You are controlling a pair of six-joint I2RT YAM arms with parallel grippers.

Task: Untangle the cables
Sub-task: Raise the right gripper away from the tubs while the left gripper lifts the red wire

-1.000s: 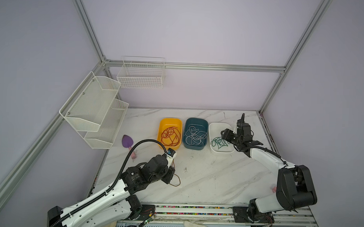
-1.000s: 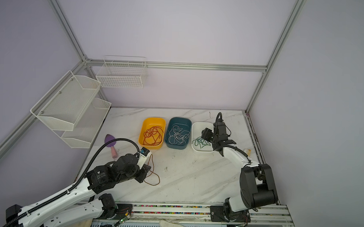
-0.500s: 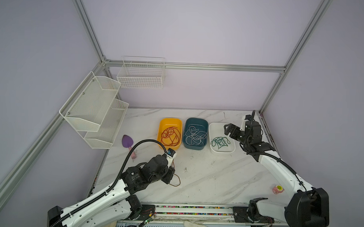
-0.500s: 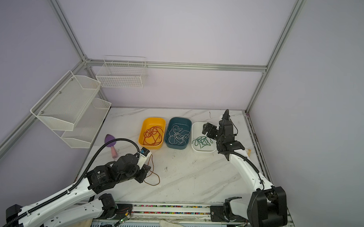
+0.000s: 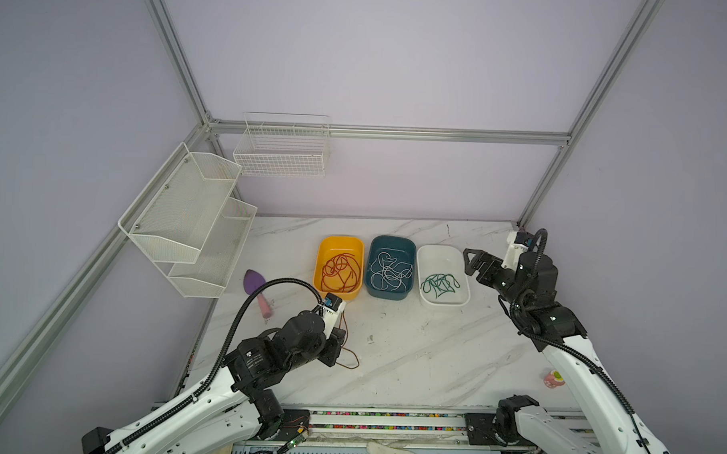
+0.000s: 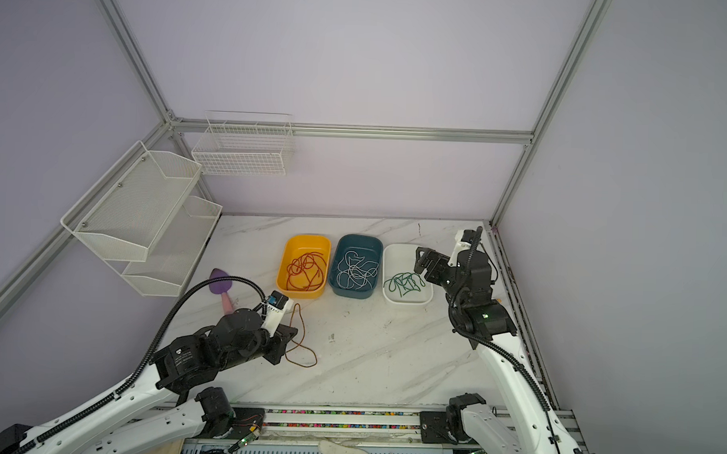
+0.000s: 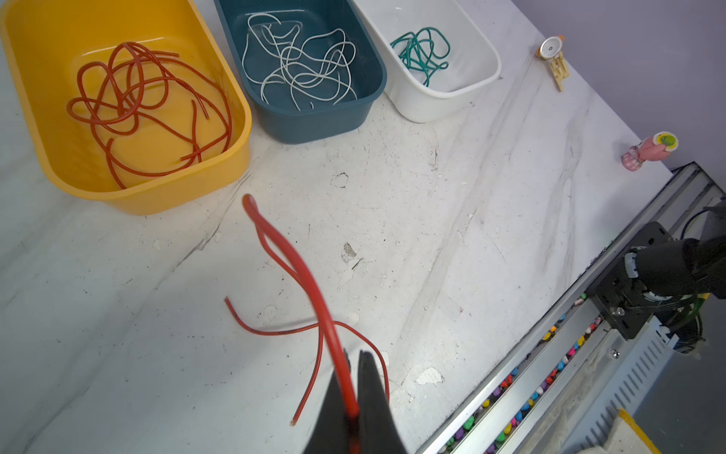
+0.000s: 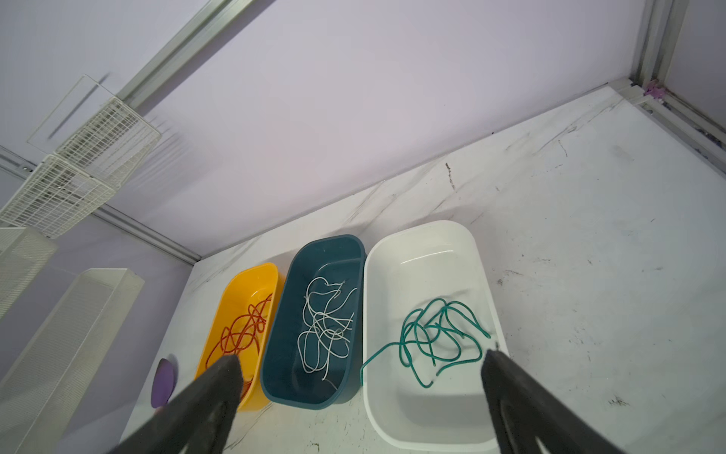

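Note:
Three trays stand in a row. The yellow tray (image 5: 340,238) holds tangled red cables (image 5: 340,273), the teal tray (image 5: 392,238) holds white cables (image 5: 389,272), and the white tray (image 5: 440,248) holds green cables (image 8: 436,334). One green end drapes over the white tray's rim. My left gripper (image 7: 353,355) is shut on a loose red cable (image 7: 302,275), which loops on the table in front of the yellow tray (image 6: 303,350). My right gripper (image 5: 468,263) hangs open and empty above the right side of the white tray (image 8: 428,232).
A purple spatula (image 5: 254,282) lies left of the trays. White mesh shelves (image 5: 187,213) and a wire basket (image 5: 281,150) hang on the left and back walls. A small pink toy (image 5: 553,378) sits near the right edge, and a rail of coloured beads (image 5: 388,416) lines the front.
My right gripper has lifted out of the white tray, drawn back to the right and opened wide, leaving the green cables in the tray. The left arm has lifted slightly.

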